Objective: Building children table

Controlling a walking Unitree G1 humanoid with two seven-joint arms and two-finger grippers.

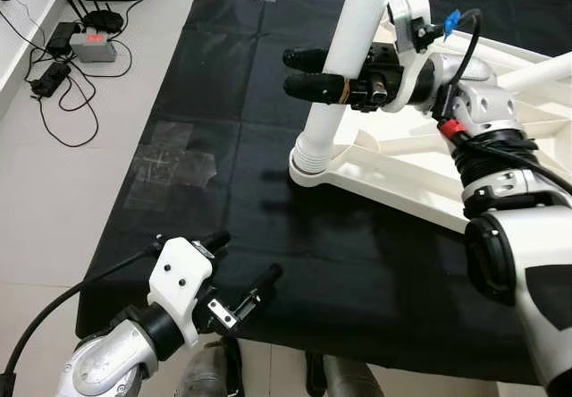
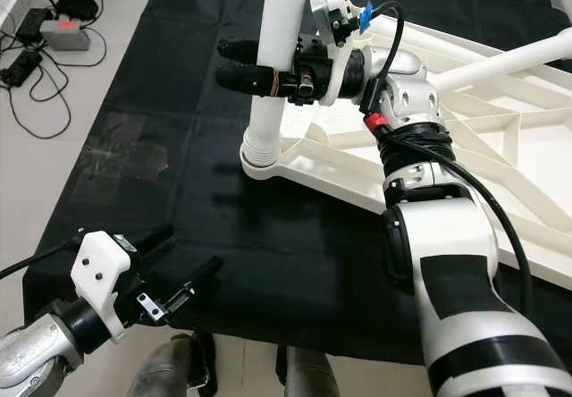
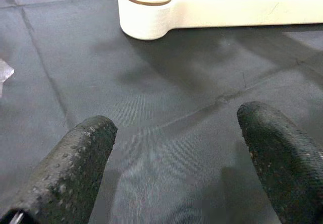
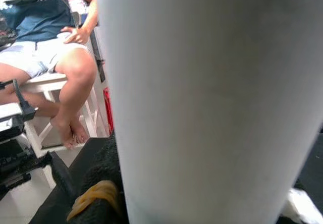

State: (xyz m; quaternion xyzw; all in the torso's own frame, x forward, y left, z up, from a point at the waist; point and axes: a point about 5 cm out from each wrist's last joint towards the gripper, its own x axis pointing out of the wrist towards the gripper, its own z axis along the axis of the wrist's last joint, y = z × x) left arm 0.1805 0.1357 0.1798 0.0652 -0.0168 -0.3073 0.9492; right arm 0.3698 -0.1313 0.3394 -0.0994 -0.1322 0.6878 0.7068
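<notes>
Your right gripper (image 1: 315, 73), upper centre, clamps the white round plastic leg (image 1: 344, 66), standing in the upturned white tabletop's (image 1: 402, 178) corner socket. Your left gripper (image 1: 241, 267), lower left, hangs wide open; judging by this, more legs remain.

The white table leg (image 1: 350, 57) I am gripping runs out of frame at 12 o'clock, so its upper end is cut off. It hides part of my right gripper (image 1: 313, 73): one finger passes behind it and reappears at its 9 o'clock side. The upturned tabletop (image 2: 500, 147) is cropped at 3 o'clock. My right wrist camera sits so close to the leg that it blurs into a pale column; beyond it a seated person (image 4: 55, 37) is cut off above the shoulders. A small box (image 1: 93, 47) at 10 o'clock, possibly a power adapter, is too small to tell.
</notes>
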